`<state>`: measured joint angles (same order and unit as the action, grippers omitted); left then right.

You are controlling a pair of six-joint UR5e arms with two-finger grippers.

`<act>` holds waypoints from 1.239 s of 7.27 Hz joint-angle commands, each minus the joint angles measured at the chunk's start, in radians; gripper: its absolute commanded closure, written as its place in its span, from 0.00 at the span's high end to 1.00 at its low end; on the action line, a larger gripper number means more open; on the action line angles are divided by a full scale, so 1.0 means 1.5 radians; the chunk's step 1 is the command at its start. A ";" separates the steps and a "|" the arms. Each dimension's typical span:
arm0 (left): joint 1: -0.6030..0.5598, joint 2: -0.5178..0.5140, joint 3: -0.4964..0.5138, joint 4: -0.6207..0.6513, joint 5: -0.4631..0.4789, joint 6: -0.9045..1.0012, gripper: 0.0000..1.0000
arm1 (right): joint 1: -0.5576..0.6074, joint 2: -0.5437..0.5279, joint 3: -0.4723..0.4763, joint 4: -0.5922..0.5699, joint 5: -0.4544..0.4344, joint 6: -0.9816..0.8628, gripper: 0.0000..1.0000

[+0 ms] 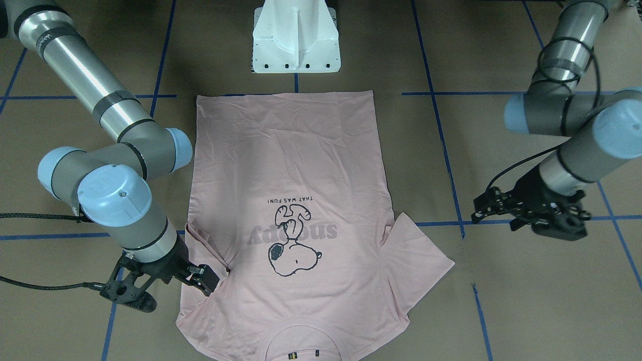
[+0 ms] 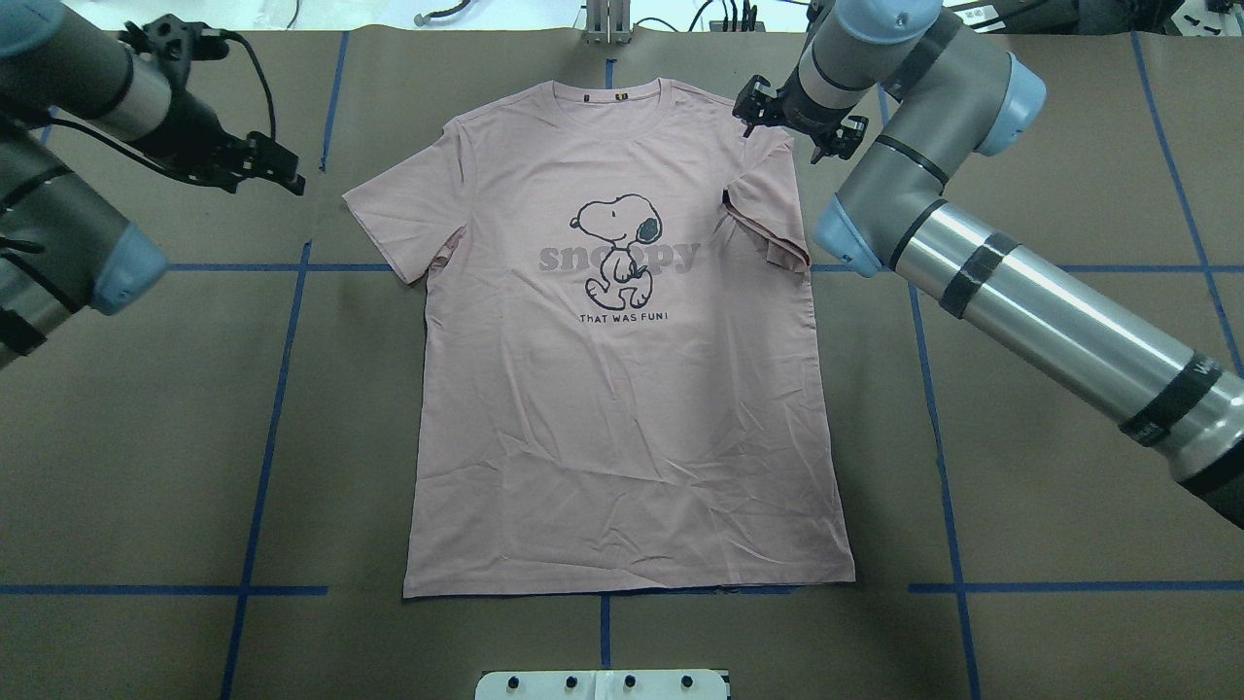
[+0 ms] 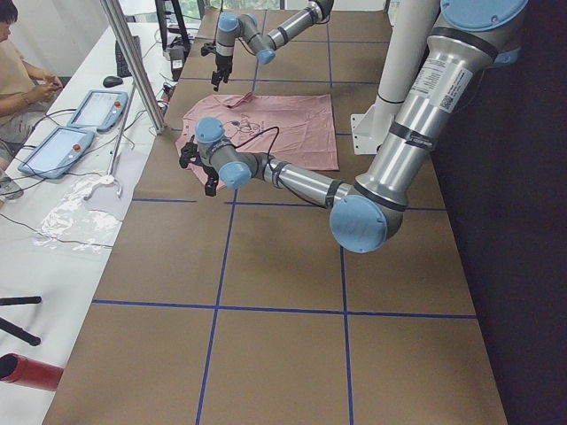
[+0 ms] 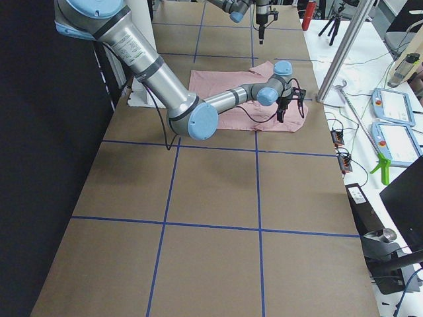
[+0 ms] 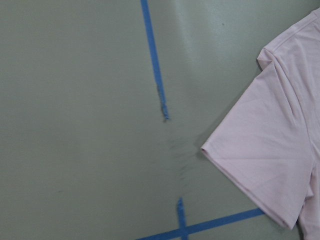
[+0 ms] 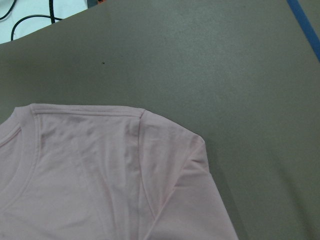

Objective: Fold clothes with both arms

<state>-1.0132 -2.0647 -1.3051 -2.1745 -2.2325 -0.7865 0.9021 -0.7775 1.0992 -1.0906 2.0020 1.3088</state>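
Observation:
The pale pink Snoopy T-shirt (image 2: 622, 408) lies flat, print up, collar at the far edge. In the overhead view its right-hand sleeve (image 2: 768, 219) is folded in over the body, and its left-hand sleeve (image 2: 398, 209) lies spread out. My right gripper (image 2: 795, 122) hovers open over the shoulder by the folded sleeve; it also shows in the front-facing view (image 1: 205, 280). My left gripper (image 2: 287, 170) is open and empty over bare table, to the left of the spread sleeve. The left wrist view shows that sleeve (image 5: 270, 165). The right wrist view shows the shoulder seam (image 6: 125, 175).
The white pedestal base (image 1: 296, 40) stands just behind the shirt's hem. Blue tape lines (image 2: 282, 389) cross the brown table cover. In the exterior left view, a side bench with tablets (image 3: 80, 124), a seated person (image 3: 18, 80) and a metal post (image 3: 133, 62) lie past the table's far edge.

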 commanded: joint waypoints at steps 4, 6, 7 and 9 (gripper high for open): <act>0.050 -0.082 0.182 -0.124 0.074 -0.022 0.66 | 0.020 -0.080 0.047 0.069 0.067 -0.051 1.00; 0.055 -0.088 0.185 -0.124 0.095 -0.022 0.64 | 0.021 -0.083 0.047 0.069 0.068 -0.052 1.00; 0.057 -0.094 0.189 -0.124 0.098 -0.022 0.57 | 0.020 -0.089 0.047 0.069 0.067 -0.053 1.00; 0.057 -0.112 0.212 -0.124 0.098 -0.022 0.49 | 0.019 -0.099 0.044 0.069 0.067 -0.054 1.00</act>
<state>-0.9288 -2.2171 -1.0056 -2.3608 -2.0876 -0.8191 0.9324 -0.9148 1.1696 -0.9864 2.1032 1.2292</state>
